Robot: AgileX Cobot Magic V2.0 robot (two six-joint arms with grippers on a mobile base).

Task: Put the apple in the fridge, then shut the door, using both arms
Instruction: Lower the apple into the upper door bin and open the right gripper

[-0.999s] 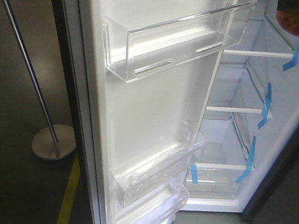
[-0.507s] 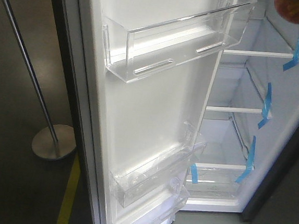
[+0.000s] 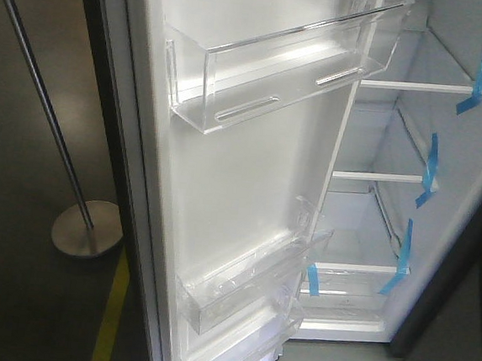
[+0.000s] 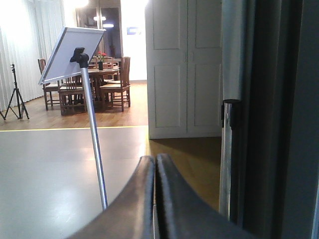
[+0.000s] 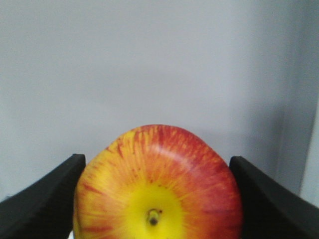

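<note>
Apple (image 5: 157, 186) pinched in right pincer (image 5: 157, 162), plain grey behind. Left pincer (image 4: 155, 167) pressed together. Fridge (image 3: 398, 127) with door (image 3: 251, 164) open; grey floor (image 3: 20, 296), yellow line (image 3: 109, 321), metal stand (image 3: 87, 230) beside it, dining table (image 4: 102, 72) far back.

the open door (image 3: 250, 173), with bins (image 3: 276, 74) on its inner face, stands left of the fridge (image 3: 363, 233) and its shelves (image 3: 414, 86), a pole stand (image 3: 87, 228) on the floor (image 3: 11, 296) further left.
</note>
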